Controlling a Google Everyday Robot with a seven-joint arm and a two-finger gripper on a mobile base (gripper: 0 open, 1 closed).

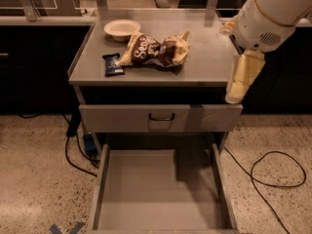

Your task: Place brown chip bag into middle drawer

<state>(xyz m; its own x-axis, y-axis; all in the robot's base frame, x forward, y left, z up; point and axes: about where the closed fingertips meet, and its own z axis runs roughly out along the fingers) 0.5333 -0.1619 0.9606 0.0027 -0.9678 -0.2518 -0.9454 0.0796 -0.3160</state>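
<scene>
The brown chip bag (155, 50) lies crinkled on the grey cabinet top (204, 62), near its middle. The middle drawer (156, 194) is pulled wide open below, and its flat grey floor is bare. My gripper (242, 77) hangs at the cabinet's right front corner, below the white arm housing (265, 18). It is to the right of the bag, apart from it, and holds nothing that I can see.
A white bowl (122, 29) sits at the back left of the top. A dark-blue snack bar wrapper (113, 64) lies left of the bag. The upper drawer front with a black loop handle (161, 117) is closed. Cables (273, 174) trail on the floor.
</scene>
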